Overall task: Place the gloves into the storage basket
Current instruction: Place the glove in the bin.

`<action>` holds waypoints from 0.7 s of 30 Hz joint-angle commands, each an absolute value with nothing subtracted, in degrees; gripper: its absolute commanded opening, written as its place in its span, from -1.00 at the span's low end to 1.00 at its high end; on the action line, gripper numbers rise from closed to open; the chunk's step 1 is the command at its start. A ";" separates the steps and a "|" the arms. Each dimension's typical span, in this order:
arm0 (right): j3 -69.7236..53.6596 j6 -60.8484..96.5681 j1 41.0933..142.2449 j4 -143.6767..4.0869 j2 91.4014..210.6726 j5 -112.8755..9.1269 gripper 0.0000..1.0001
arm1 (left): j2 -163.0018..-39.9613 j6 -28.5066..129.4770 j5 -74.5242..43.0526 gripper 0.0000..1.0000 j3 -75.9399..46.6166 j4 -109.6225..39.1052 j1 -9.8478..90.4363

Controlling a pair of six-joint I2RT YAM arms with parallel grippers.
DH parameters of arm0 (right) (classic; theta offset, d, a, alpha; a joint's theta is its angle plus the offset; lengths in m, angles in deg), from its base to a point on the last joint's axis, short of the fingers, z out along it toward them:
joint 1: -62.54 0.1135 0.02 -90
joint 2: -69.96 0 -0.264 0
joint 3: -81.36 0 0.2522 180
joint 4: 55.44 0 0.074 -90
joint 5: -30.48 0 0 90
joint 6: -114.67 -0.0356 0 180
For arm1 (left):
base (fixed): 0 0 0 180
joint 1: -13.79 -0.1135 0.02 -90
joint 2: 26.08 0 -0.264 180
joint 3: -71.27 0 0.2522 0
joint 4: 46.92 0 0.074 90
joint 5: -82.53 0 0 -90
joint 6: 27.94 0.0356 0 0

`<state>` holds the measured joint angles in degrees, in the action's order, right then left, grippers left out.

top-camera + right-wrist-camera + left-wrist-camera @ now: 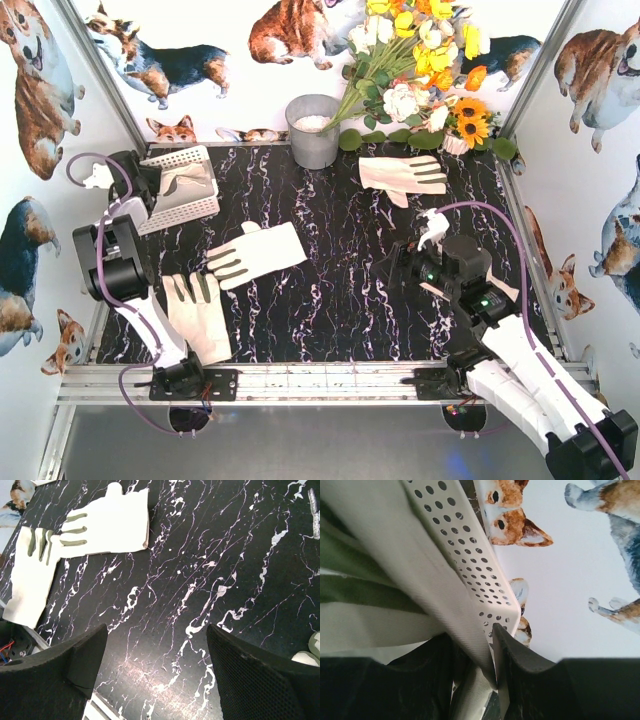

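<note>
Glove (380, 545): pinched in narrowly closed left gripper (475, 672), draped against lattice wall of storage basket (470, 555). Right gripper (155, 655): wide open, empty. Handling: carry fabric fully over rim before releasing. Further gloves (255, 255) lying on table (350, 300).

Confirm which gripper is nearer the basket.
Left. The left gripper is at the basket, shut on a glove; the right gripper hangs open over the table, well off to the right.

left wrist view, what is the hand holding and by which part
The left hand pinches a glove by a plain cream stretch of fabric, beside the storage basket. The right hand holds nothing.
</note>
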<state>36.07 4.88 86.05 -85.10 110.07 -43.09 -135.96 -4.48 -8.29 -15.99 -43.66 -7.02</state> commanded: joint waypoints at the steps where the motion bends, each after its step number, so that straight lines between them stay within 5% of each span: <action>1: 34.65 5.69 85.83 -80.86 110.45 -41.44 0.63 | -138.04 -6.07 -9.31 -1.00 -17.61 -49.69 -7.88; 15: 34.55 6.31 85.84 -79.75 111.70 -39.88 0.64 | -142.79 -6.50 -9.16 -1.00 -17.92 -47.85 -7.83; 19: 34.47 6.32 85.88 -79.75 111.70 -39.74 0.64 | -142.26 -6.32 -9.12 -0.31 -17.47 -45.72 -7.85; 21: 34.51 6.31 85.83 -79.70 111.62 -39.68 0.64 | -142.37 -5.60 -10.11 -0.15 -18.10 -44.34 -7.90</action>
